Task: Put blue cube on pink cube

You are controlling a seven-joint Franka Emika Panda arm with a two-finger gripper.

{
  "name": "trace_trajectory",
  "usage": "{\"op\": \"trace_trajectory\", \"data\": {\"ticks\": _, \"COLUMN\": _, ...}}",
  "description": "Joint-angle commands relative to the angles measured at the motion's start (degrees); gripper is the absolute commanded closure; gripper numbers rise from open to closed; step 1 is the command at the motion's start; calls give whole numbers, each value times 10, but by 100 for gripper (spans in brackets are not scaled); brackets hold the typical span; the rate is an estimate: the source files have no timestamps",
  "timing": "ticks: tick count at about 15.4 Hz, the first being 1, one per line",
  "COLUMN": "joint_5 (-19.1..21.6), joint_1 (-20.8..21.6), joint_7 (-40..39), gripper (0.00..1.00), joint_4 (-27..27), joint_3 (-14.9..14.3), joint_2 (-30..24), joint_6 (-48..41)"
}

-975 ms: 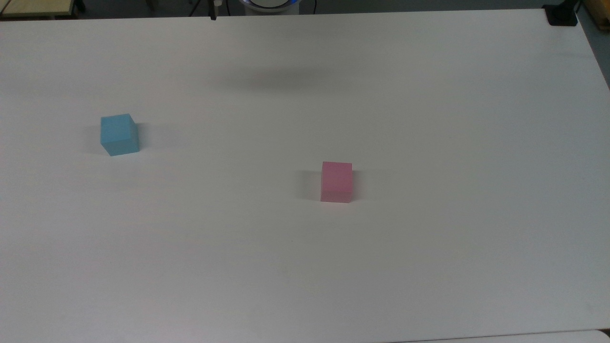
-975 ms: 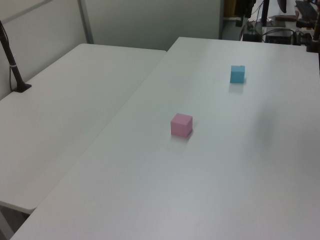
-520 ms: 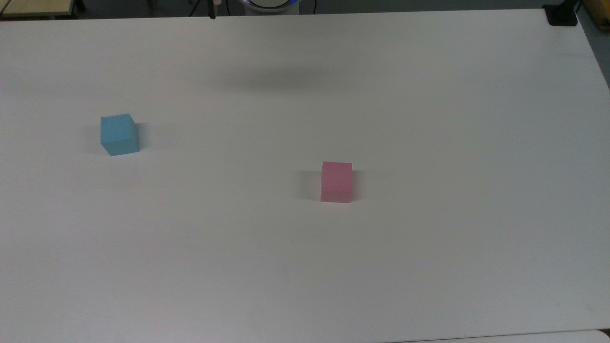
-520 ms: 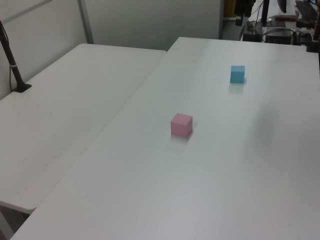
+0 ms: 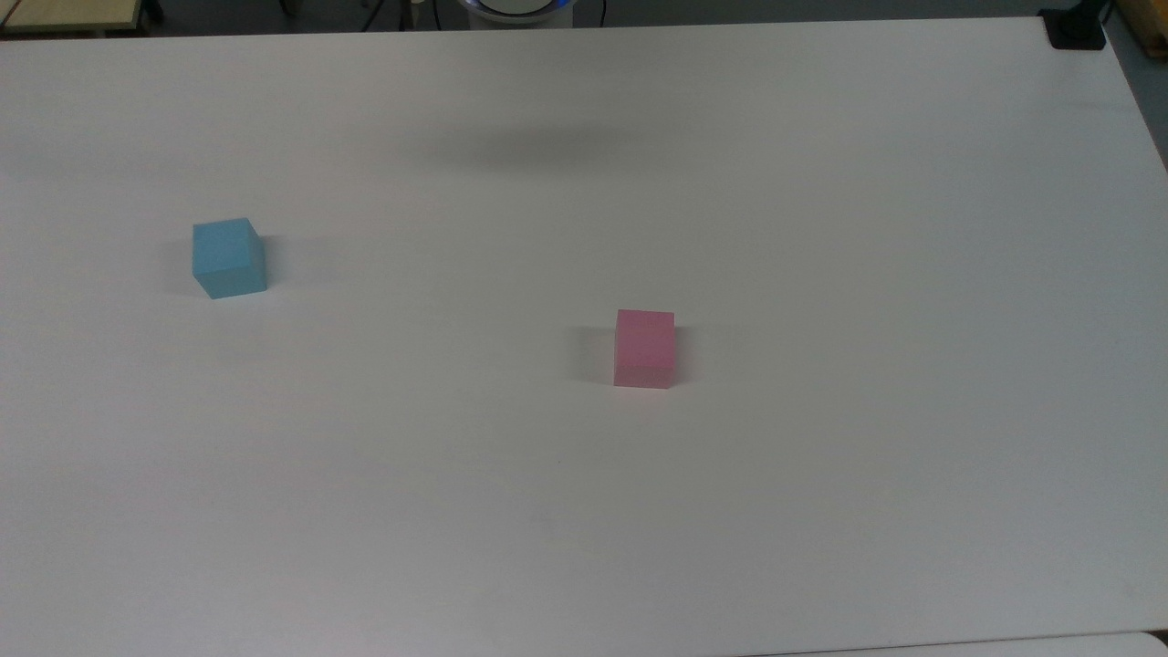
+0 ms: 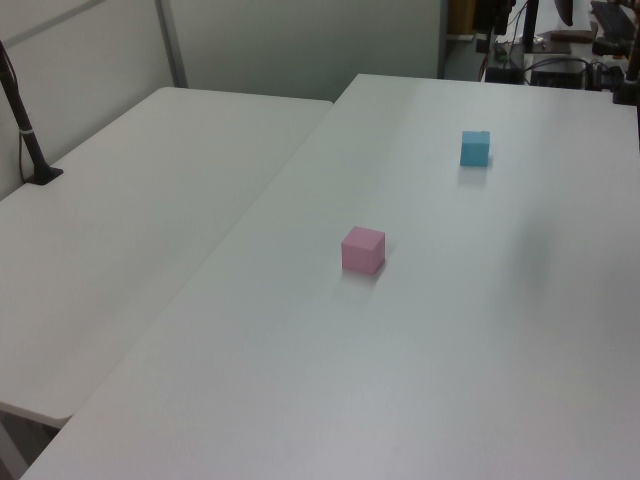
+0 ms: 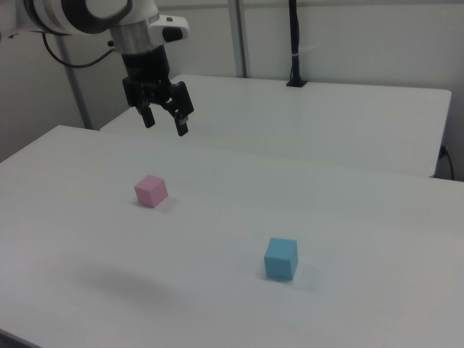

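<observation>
— Well, anything changed over the last second?
— Hardly. Seeing the blue cube [image 5: 228,258] in the same spot on the table [image 5: 821,228], toward the top view's left, and the pink cube [image 5: 645,348] in the same spot near the middle, well apart from it. No nudge to either.
— And the gripper [image 7: 164,119]?
— Hanging high at the right view's upper left, above and behind the pink cube. Fingers [image 7: 181,123] spread, grasping nothing. Just a soft shadow [image 5: 538,146] cast on the table toward the far edge in the top view, about where lying before.
— Meaning what for the task?
— Nothing done yet, judging by that. Very much at the start: needs to travel across to the blue cube, come down over it with the jaws wide, close, lift, then carry over and set down squarely on the pink one. Probably worth lining up with the blue cube's slightly turned faces first
</observation>
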State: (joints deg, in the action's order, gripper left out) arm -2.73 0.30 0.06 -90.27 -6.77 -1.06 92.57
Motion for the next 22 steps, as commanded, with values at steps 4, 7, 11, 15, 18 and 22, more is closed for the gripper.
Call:
{"op": "trace_trajectory", "data": {"ticks": 4, "joint_5": 10, "joint_1": 9, "joint_7": -1, "gripper": 0, "joint_4": 3, "joint_3": -8, "joint_2": -4, "joint_6": -33}}
{"op": "trace_trajectory", "data": {"ticks": 7, "joint_5": 10, "joint_1": 10, "joint_7": -8, "gripper": 0, "joint_4": 2, "joint_3": -8, "joint_2": -4, "joint_6": -31}}
{"op": "trace_trajectory", "data": {"ticks": 11, "joint_5": 10, "joint_1": 6, "joint_7": -24, "gripper": 0, "joint_4": 3, "joint_3": -11, "joint_2": -5, "joint_6": -31}}
{"op": "trace_trajectory", "data": {"ticks": 15, "joint_5": 10, "joint_1": 8, "joint_7": -31, "gripper": 0, "joint_4": 3, "joint_3": -12, "joint_2": -4, "joint_6": -30}}
{"op": "trace_trajectory", "data": {"ticks": 18, "joint_5": 11, "joint_1": 7, "joint_7": -31, "gripper": 0, "joint_4": 3, "joint_3": -12, "joint_2": -7, "joint_6": -31}}
{"op": "trace_trajectory", "data": {"ticks": 22, "joint_5": 10, "joint_1": 6, "joint_7": -32, "gripper": 0, "joint_4": 4, "joint_3": -13, "joint_2": -10, "joint_6": -32}}
